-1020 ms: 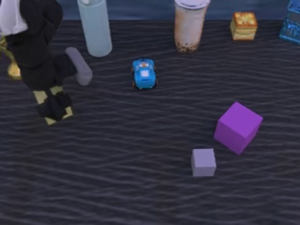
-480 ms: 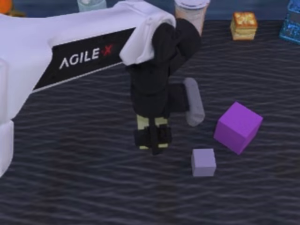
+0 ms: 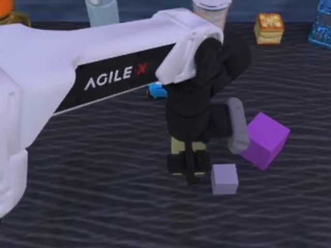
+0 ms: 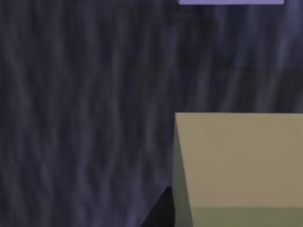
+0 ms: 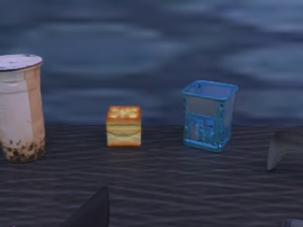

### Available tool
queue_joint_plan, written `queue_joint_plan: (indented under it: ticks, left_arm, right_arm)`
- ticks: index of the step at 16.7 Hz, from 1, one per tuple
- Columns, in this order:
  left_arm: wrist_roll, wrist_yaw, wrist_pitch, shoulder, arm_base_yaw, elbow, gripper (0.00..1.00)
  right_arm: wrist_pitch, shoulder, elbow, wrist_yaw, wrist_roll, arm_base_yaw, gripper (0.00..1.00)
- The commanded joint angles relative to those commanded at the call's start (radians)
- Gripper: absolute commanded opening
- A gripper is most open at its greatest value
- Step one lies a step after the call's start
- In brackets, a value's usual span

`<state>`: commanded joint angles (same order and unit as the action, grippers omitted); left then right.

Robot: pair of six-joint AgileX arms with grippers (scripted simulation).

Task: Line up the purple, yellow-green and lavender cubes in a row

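Along the far edge stand a pale blue tumbler (image 3: 101, 10), a bubble-tea cup (image 3: 211, 9) with dark pearls at its bottom, a small orange box (image 3: 269, 28) and an empty blue square cup (image 5: 209, 115) that only the right wrist view shows whole. My left arm reaches over the blue toy car (image 3: 156, 91), its left gripper (image 3: 189, 164) clamped on the yellow-green cube (image 4: 239, 163), just left of the lavender cube (image 3: 224, 179), with the purple cube (image 3: 267, 138) near on the right. The right gripper is open and empty
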<state>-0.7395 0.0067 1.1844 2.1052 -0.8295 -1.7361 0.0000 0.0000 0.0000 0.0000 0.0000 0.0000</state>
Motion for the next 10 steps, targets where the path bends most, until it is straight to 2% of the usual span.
queue_joint_plan:
  ticks: [10]
  left_arm:
    - [0.003, 0.000, -0.235, 0.083, -0.005, 0.155, 0.00]
  right_arm:
    - [0.000, 0.000, 0.000, 0.000, 0.000, 0.000, 1.00]
